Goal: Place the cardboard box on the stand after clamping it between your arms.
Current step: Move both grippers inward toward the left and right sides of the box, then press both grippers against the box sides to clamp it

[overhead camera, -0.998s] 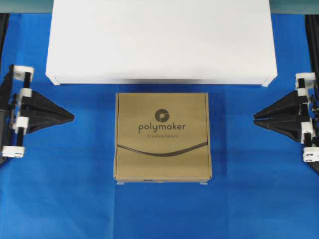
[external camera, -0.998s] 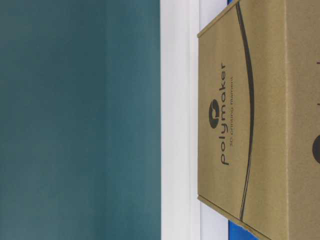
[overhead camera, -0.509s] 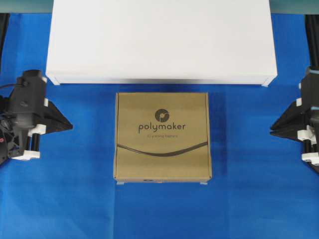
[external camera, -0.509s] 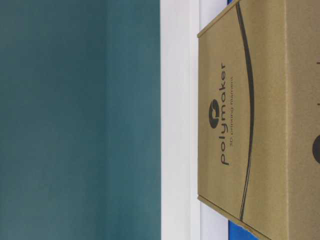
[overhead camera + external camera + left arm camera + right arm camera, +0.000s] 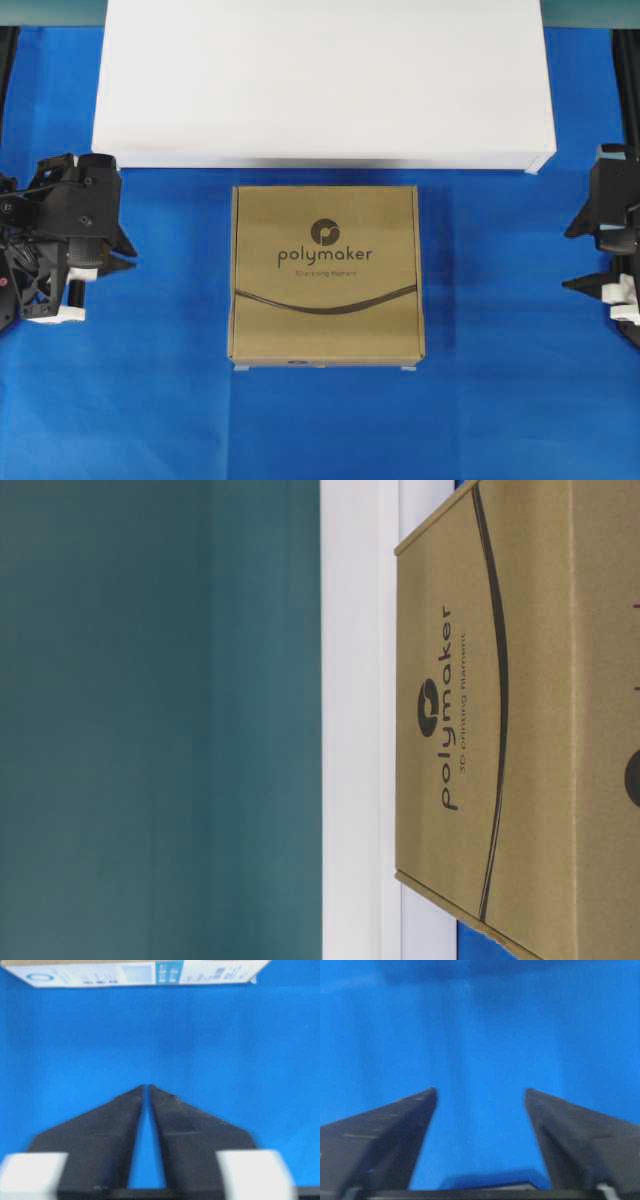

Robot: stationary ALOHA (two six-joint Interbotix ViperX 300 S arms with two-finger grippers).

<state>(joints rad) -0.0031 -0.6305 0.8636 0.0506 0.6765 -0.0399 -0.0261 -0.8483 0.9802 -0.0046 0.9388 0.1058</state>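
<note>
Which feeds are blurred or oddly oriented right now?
Overhead: sharp, evenly lit; the cardboard box casts a thin shadow on the cloth. Table-level: turned sideways, so the box lettering runs vertically. Left wrist: soft, with smeared white blocks flanking the left hand. Right wrist: blurriest; the right hand shows soft edges.

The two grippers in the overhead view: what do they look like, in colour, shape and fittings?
Both are black. The left gripper has tapering, pointed fingers, white blocks and dark cables beside its boxy black wrist. The right gripper mirrors it, with pointed black fingers and a white block. No markings are readable.
</note>
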